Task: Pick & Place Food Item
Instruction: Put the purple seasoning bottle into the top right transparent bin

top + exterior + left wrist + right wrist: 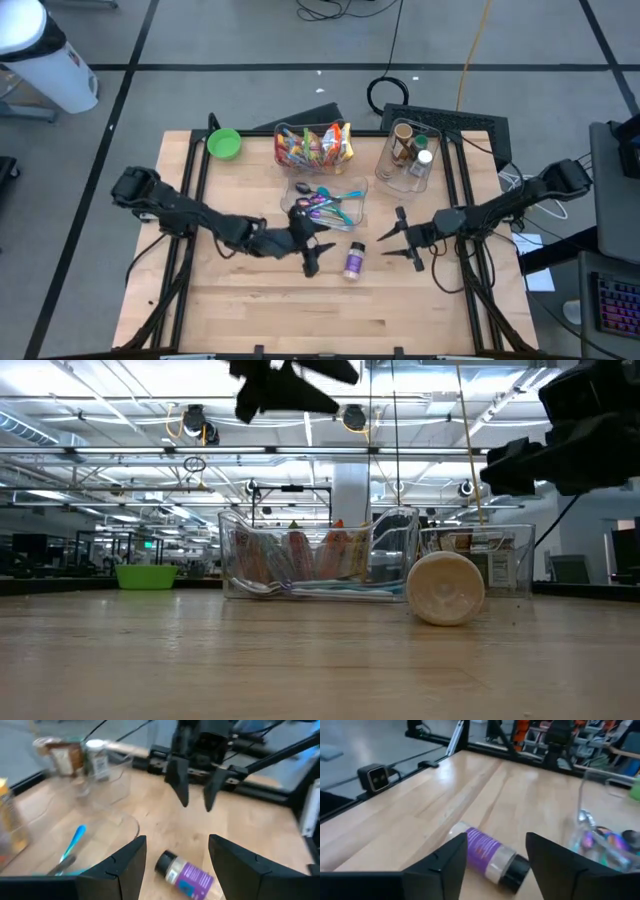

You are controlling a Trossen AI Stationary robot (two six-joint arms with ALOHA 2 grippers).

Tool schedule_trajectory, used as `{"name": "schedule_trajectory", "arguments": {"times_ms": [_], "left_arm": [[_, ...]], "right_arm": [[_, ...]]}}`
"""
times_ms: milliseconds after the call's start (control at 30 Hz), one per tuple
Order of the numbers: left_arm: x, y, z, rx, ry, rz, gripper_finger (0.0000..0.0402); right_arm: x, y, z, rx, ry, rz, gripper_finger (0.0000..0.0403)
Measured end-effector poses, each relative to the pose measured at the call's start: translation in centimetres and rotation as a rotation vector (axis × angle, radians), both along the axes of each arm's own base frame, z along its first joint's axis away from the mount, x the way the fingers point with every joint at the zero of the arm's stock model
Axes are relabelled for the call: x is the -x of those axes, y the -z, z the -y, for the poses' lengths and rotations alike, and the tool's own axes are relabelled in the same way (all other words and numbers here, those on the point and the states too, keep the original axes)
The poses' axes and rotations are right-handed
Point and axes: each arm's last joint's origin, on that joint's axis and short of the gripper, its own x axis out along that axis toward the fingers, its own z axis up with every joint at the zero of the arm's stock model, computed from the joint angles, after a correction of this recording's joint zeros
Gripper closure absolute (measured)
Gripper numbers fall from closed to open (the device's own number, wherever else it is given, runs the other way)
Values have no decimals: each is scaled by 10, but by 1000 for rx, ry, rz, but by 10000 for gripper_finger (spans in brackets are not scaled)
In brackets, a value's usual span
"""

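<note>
One small purple-labelled, black-capped spice jar [355, 261] lies on the wooden counter [250, 300], high view, between left gripper [312, 258] at nine o'clock and right gripper [400, 238] at three, fingers apart, empty. Wrist views: rigid, light, probably rolls; grip mid-body across the label.

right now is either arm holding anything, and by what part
Nothing is held. The left gripper and right gripper both hang open and empty above the table, and the purple-labelled jar lies on its side on the wood between them, untouched.
</note>
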Motion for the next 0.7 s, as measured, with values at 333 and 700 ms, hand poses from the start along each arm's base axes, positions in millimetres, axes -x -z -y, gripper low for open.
{"name": "schedule_trajectory", "arguments": {"times_ms": [333,700], "left_arm": [[-44,-62,44,177,-187,-162,179],[-91,-58,59,462,-345,-349,179]], "right_arm": [[1,8,-16,7,-83,-38,170],[9,11,-33,0,-187,-72,169]]}}
